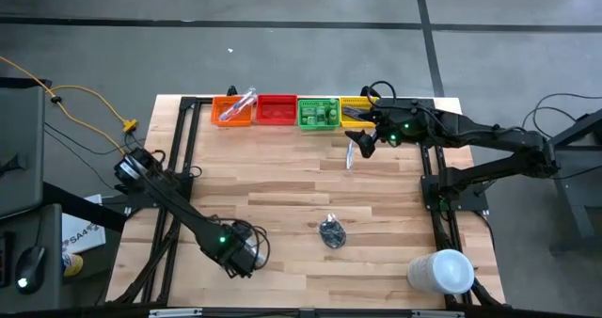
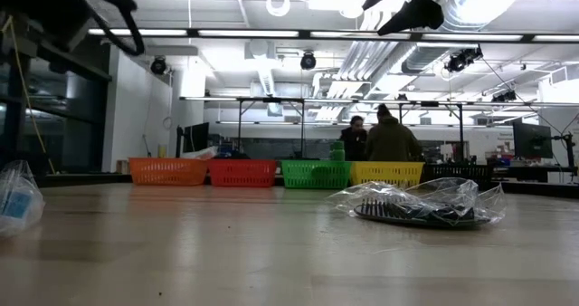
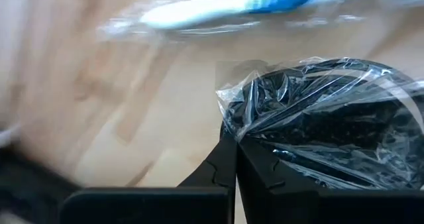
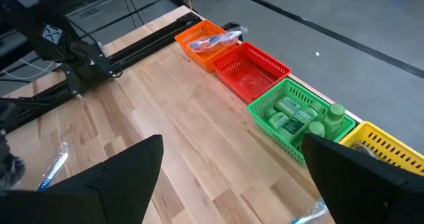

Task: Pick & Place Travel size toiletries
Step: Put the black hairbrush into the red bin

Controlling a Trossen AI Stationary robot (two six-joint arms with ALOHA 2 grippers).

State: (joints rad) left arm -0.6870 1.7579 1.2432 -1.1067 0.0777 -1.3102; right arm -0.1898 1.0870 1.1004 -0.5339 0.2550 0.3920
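Currently my left tool (image 3: 235, 177) sits low at the near left of the wooden desk (image 1: 282, 186), its fingers pressed together with nothing between them. In my left wrist view the fingertips lie against the clear wrap of the dark round bundle in crinkled plastic (image 3: 331, 124), but the film is not visibly pinched. A clear-wrapped white-and-blue toothbrush (image 3: 225, 5) lies just beyond the bundle. My right tool (image 4: 232, 177) hangs spread wide near the far edge, by the yellow plastic bin.

Risk: the closed fingers have likely missed the wrap. Lifting now would leave the bundle behind, or snag loose film and drag it into the toothbrush. Slippery plastic would cause either fault.
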